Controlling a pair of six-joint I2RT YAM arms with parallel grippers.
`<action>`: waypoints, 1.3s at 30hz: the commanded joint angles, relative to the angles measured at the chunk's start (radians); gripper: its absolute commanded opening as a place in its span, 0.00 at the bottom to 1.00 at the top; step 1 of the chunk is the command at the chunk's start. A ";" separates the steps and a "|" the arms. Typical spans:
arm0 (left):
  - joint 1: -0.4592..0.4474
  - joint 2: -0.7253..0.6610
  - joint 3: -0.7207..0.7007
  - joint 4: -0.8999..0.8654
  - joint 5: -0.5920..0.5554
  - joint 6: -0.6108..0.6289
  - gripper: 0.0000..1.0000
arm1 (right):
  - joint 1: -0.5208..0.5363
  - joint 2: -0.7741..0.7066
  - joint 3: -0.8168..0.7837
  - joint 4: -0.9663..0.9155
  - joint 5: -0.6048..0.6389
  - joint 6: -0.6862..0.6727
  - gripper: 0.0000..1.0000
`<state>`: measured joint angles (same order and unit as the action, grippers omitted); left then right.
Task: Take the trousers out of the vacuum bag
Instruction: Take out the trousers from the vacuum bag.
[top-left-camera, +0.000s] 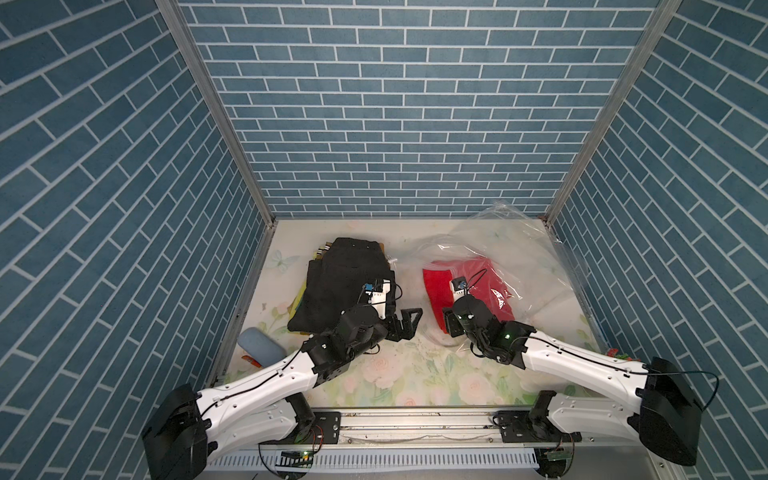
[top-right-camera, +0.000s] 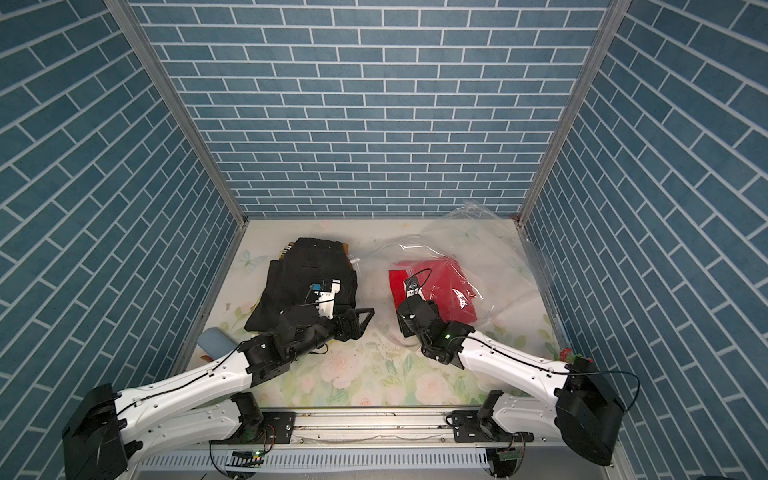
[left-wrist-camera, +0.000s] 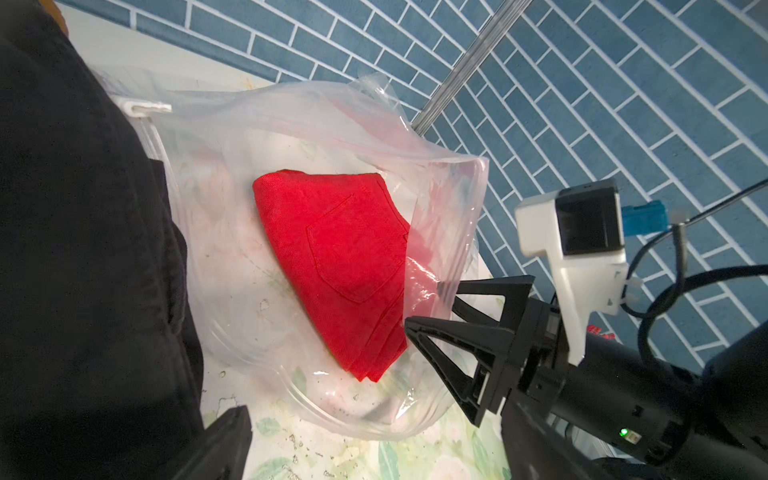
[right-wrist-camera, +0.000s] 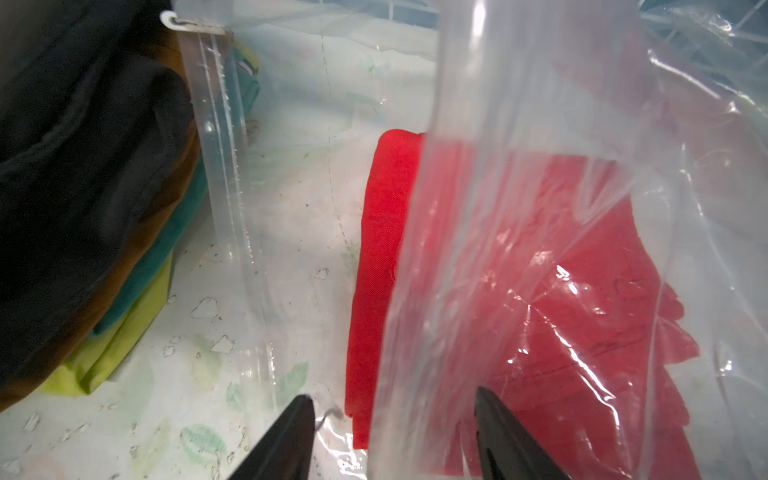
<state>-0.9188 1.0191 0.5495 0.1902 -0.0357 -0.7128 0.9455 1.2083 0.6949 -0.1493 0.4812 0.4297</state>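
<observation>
**Right gripper** (right-wrist-camera: 392, 395): I find its two black fingers (right-wrist-camera: 291, 436) parted roughly halfway and gripping nothing. A loose fold of clear film from the vacuum bag (right-wrist-camera: 519, 104) hangs in the gap. Below it lies the near edge of the folded red trousers (right-wrist-camera: 374, 270). The left wrist view shows the same gripper (left-wrist-camera: 424, 305) at the bag's open mouth. One finger is over the film and one is beside it.

**Left gripper** (top-left-camera: 405, 322): the jaws stand fully apart and empty. It is well above the tabletop (top-left-camera: 395, 374), just beside the near right corner of the trouser pile.

**Red trousers** (top-left-camera: 434, 282): folded, and inside the bag on its lower sheet. The crinkled upper sheet covers them in part, and a back pocket (left-wrist-camera: 353, 253) faces up.

**Vacuum bag** (top-left-camera: 519, 249): in both top views it is spread over the far right part of the tabletop, reaching the right edge and the far right corner. Its zip strip (right-wrist-camera: 220, 145) runs beside the pile and carries a white slider clip (left-wrist-camera: 147, 109).

**Trouser pile**: outside the bag, towards the left edge and only a little apart from the red pair. The black trousers (top-left-camera: 340, 282) are on top. Under them I see mustard-brown (right-wrist-camera: 166, 199), green (right-wrist-camera: 166, 257) and lime-yellow (right-wrist-camera: 120, 345) layers.

**Grey-blue oval case** (top-left-camera: 262, 343): on the tabletop by the left edge, near the pile's near corner.
</observation>
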 joint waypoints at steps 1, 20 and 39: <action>-0.006 0.010 -0.020 0.077 0.023 0.002 0.99 | -0.009 0.026 0.028 0.029 0.085 0.059 0.58; -0.018 0.306 0.211 -0.017 0.026 0.000 0.89 | -0.051 0.001 0.022 0.108 -0.026 -0.017 0.00; -0.048 0.547 0.338 0.019 0.045 -0.020 0.53 | -0.072 -0.149 -0.017 0.074 -0.245 -0.014 0.00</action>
<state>-0.9596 1.5356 0.8600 0.1867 -0.0586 -0.7662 0.8738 1.0782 0.6868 -0.0834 0.2852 0.4377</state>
